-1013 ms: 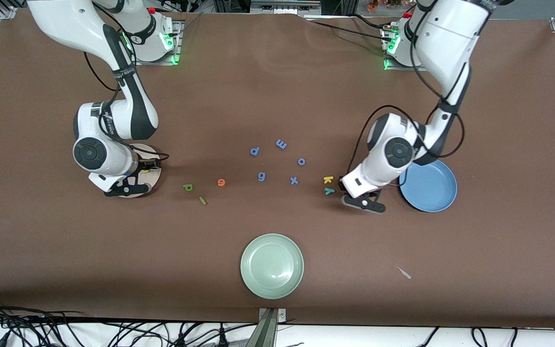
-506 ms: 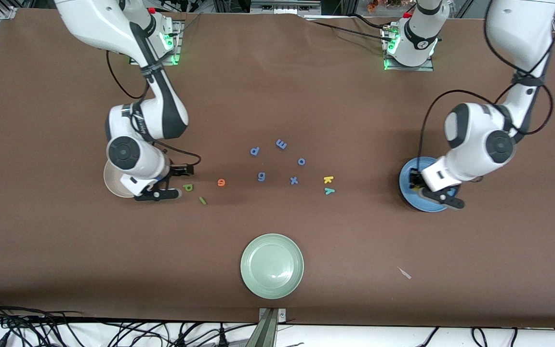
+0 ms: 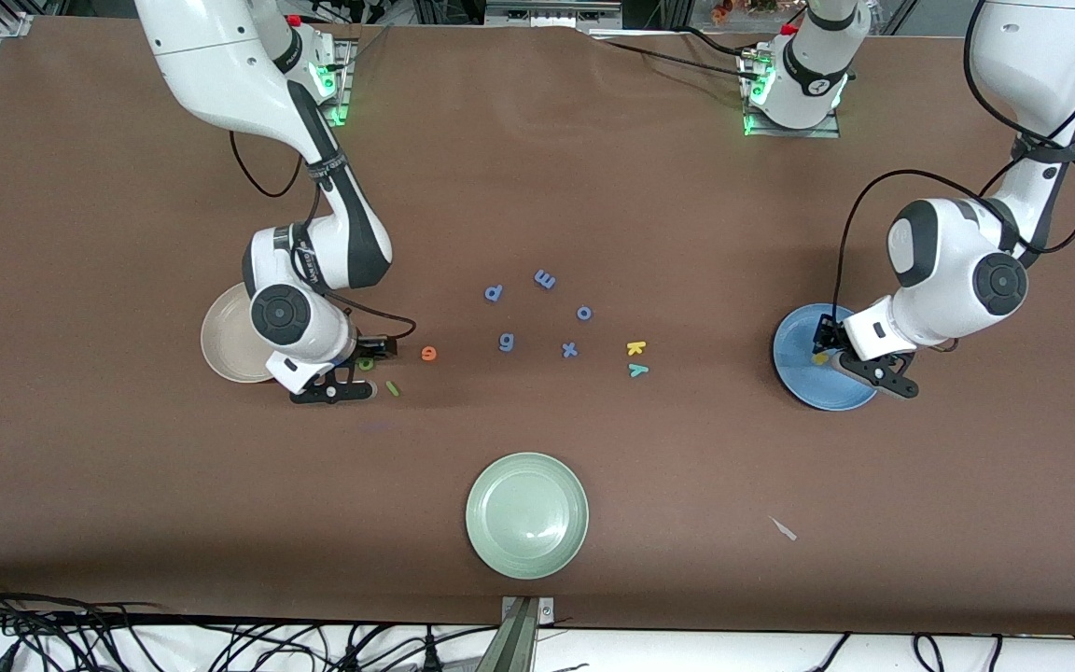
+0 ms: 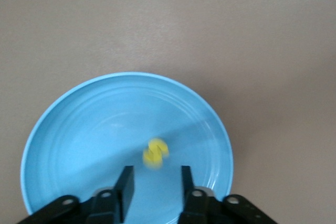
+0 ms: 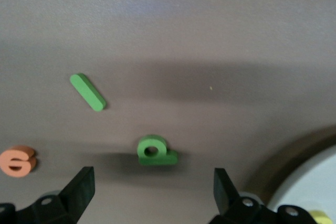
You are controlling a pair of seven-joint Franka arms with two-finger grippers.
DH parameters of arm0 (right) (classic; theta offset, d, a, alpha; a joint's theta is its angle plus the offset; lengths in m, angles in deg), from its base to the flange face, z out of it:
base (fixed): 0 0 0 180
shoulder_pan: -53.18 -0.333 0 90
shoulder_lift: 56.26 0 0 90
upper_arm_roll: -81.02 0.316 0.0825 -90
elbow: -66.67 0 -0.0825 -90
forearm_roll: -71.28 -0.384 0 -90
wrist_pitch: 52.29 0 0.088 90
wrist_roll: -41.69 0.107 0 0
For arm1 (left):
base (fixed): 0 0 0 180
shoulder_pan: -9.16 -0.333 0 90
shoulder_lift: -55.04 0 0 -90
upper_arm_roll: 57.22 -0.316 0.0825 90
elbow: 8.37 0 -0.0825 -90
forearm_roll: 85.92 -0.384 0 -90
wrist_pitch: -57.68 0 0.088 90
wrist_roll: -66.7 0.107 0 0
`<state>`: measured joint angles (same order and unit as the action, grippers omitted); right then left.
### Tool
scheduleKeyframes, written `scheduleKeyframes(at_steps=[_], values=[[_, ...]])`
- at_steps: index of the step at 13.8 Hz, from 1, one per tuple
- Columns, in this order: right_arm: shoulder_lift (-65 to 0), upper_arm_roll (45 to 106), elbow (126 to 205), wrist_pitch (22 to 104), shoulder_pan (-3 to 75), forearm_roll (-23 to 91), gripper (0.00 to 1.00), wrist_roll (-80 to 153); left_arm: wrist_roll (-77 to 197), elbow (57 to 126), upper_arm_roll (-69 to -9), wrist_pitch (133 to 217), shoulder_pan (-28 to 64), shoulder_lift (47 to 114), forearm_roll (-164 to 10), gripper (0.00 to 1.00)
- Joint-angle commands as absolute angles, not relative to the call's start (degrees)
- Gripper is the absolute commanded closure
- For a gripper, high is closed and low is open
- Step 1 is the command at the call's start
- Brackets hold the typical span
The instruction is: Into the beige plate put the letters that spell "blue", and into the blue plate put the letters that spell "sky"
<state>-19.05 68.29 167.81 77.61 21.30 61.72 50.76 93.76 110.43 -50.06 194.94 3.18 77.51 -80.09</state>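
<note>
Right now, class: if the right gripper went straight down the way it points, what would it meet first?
Most likely the green b, which lies between the open fingers of the right gripper on the table, beside the beige plate. How high the gripper is above it is unclear.

Yellow s (image 4: 155, 152) lies in the blue plate (image 4: 63, 129), just ahead of the left end effector (image 4: 156, 182). Green b (image 5: 155, 151) sits flat between the right end effector's (image 5: 152, 190) spread fingers, green l (image 5: 87, 92) and orange e (image 5: 18, 161) close by; beige plate (image 3: 225, 334) alongside. Yellow k (image 3: 635, 348) and teal y (image 3: 637, 370) lie well apart from both.

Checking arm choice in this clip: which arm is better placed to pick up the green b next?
Right. The right gripper hangs open directly over the green b, beside the beige plate. The left gripper is over the blue plate.
</note>
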Motion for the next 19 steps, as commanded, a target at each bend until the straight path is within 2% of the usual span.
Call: scheduleKeyframes(at_steps=[1,3,5,7,9,12,13,15,19], values=[[-17.68,68.81,166.33,78.49,21.63,60.56,0.00,49.78,94.82,110.81,-50.01,195.49,4.85,77.01,-78.45,0.22],[-17.24,68.81,166.34,78.49,21.72,60.56,0.00,48.55,94.82,110.72,-49.75,195.58,5.12,76.92,-78.45,0.22],[-17.23,68.90,166.77,78.57,22.15,60.12,0.01,46.88,91.94,110.11,-49.40,195.76,10.53,76.83,-75.92,0.22],[-17.23,69.07,167.04,78.58,22.24,58.72,0.14,46.53,83.35,109.84,-49.48,196.20,17.65,77.88,-69.25,0.22],[-17.23,69.07,167.13,78.49,22.16,57.31,0.30,46.18,73.87,105.99,-49.57,197.42,24.42,80.86,-67.21,0.22],[-17.15,69.07,167.21,78.49,22.33,57.31,0.40,44.25,62.76,103.42,-49.57,197.78,29.10,83.68,-67.55,0.22],[-17.06,69.16,167.30,78.49,22.59,57.31,0.46,43.37,62.65,103.51,-49.57,200.39,29.46,84.56,-67.55,0.23],[-17.06,69.16,167.56,78.57,22.77,57.31,0.52,43.10,62.65,103.42,-49.57,204.36,29.55,87.02,-67.55,0.32],[-16.97,69.07,167.57,78.58,22.77,57.31,0.68,43.10,62.48,100.17,-49.75,205.25,30.96,90.10,-67.55,0.35]])
